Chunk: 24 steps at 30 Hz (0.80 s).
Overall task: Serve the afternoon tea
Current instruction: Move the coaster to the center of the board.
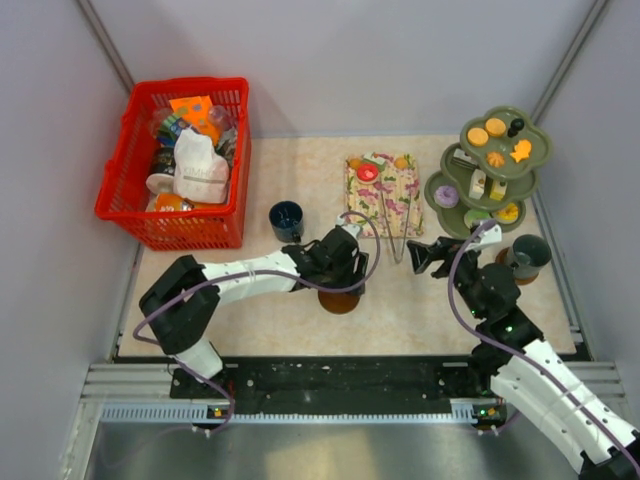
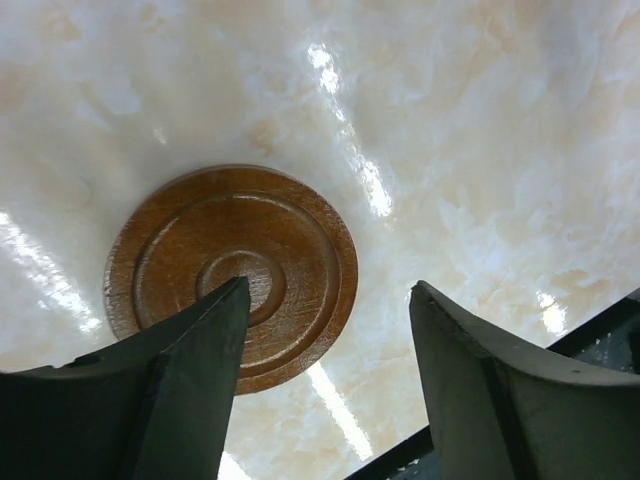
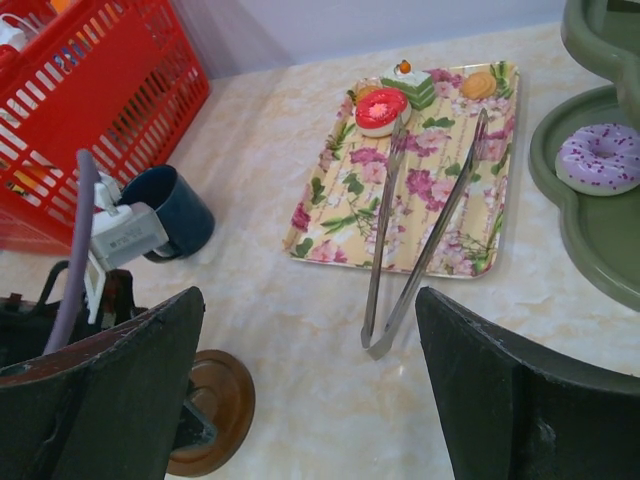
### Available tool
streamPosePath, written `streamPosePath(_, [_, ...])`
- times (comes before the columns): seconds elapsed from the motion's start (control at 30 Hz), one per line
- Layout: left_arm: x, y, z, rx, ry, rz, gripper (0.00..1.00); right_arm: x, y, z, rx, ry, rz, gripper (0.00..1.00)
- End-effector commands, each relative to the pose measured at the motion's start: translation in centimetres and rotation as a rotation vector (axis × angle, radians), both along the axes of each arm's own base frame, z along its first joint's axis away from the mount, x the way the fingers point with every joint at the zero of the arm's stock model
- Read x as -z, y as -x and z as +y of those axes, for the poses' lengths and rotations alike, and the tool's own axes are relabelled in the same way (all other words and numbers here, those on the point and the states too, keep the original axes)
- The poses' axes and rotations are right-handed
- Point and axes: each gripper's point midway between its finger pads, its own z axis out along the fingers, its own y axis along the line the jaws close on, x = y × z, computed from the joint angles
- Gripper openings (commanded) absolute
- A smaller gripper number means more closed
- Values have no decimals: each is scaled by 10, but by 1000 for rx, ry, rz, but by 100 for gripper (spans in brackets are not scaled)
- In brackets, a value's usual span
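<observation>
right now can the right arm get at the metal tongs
Probably yes: the right pincer is open and faces the tongs, with nothing standing on the table between them.

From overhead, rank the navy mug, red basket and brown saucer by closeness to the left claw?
From the left gripper:
1. Brown saucer, just beneath it.
2. Navy mug, behind it to the left.
3. Red basket, far back-left corner.

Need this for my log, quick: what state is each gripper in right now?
Left gripper: open, holding nothing, above the brown saucer.
Right gripper: open, holding nothing.
</observation>
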Motion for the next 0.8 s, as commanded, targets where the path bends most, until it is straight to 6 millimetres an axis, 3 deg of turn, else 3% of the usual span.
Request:
streamPosePath(0.0, [-64, -26, 5, -76, 65, -145, 73, -33, 2, 5, -27, -12, -45, 86])
streamPosePath(0.17, [-110, -55, 50, -182, 55, -282, 79, -37, -2, 19, -88, 21, 6, 86])
streamPosePath(0.27, [-137, -73, 94, -276, 43, -328, 82, -32, -5, 30, -134, 43, 63, 86])
streamPosePath(0.37, [-168, -85, 142, -386, 51, -382, 86, -14, -7, 42, -185, 84, 181, 86])
streamPosePath(0.57, [-260, -76, 212, -518, 48, -643, 99, 21, -5, 79, -286, 232, 410, 84])
streamPosePath(0.77, [-348, -70, 273, -686, -25, -905, 99, 61, 11, 132, -361, 422, 562, 79])
